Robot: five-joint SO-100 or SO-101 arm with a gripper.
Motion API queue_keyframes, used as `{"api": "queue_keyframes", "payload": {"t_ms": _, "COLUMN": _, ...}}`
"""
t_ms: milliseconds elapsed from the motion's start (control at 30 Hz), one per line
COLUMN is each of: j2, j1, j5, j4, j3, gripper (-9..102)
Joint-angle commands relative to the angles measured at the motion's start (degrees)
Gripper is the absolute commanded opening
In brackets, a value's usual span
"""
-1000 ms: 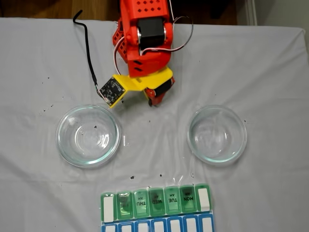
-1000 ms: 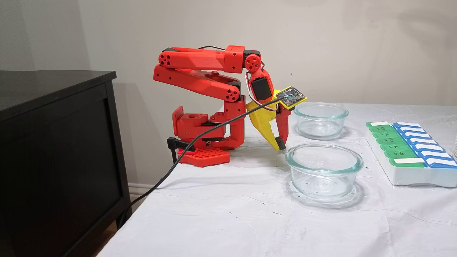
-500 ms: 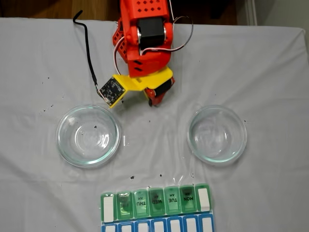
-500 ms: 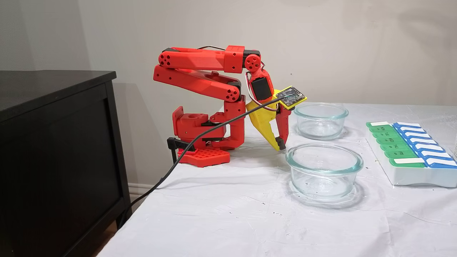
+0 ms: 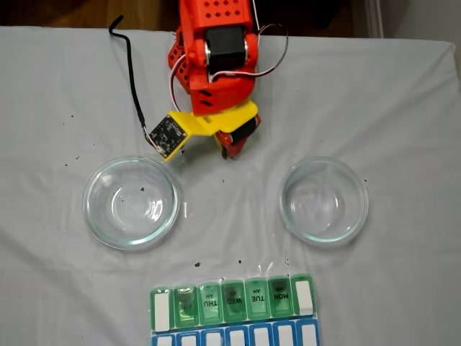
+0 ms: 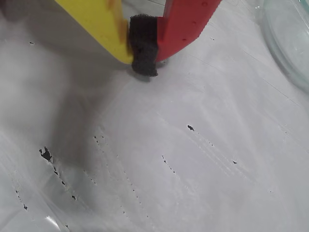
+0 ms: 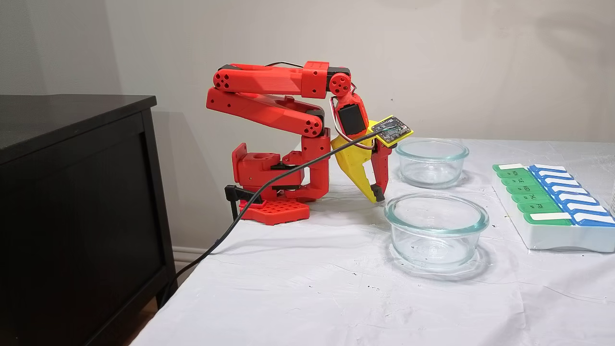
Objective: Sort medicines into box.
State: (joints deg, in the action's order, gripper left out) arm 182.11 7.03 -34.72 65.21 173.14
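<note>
Surroundings: I see two clear glass dishes on the white-covered table, one at the left [image 5: 132, 202] and one at the right [image 5: 324, 200] in the top-down fixed view; both look empty.
Obstructions: In the side fixed view the near dish [image 7: 436, 229] stands just beside the gripper's tip; the far dish [image 7: 431, 162] sits behind it. A black cable [image 5: 131, 79] runs from the wrist board toward the table's far edge.
Gripper: The gripper [image 6: 143, 53] points down between the dishes, close to the cloth. Its yellow and red fingers are pressed together on the dark pad, with nothing between them.
Box: The box [image 5: 233, 300] lies at the table's near edge in the top-down view, its green lids all down, well apart from the fingertips and beyond the dishes.
Medicines: I can make out no balls through the lids.
Open room: Bare cloth [image 6: 183, 159] lies ahead of the fingers between the dishes. A black cabinet [image 7: 72, 202] stands off the table's left edge in the side view.
</note>
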Motion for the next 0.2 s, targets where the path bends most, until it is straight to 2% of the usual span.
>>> {"api": "queue_keyframes", "payload": {"t_ms": 0, "j2": 1.4, "j1": 0.7, "j5": -0.3, "j4": 0.2, "j3": -1.8, "gripper": 0}}
{"api": "queue_keyframes", "payload": {"t_ms": 167, "j2": 1.4, "j1": 0.7, "j5": -0.3, "j4": 0.2, "j3": -1.8, "gripper": 0}}
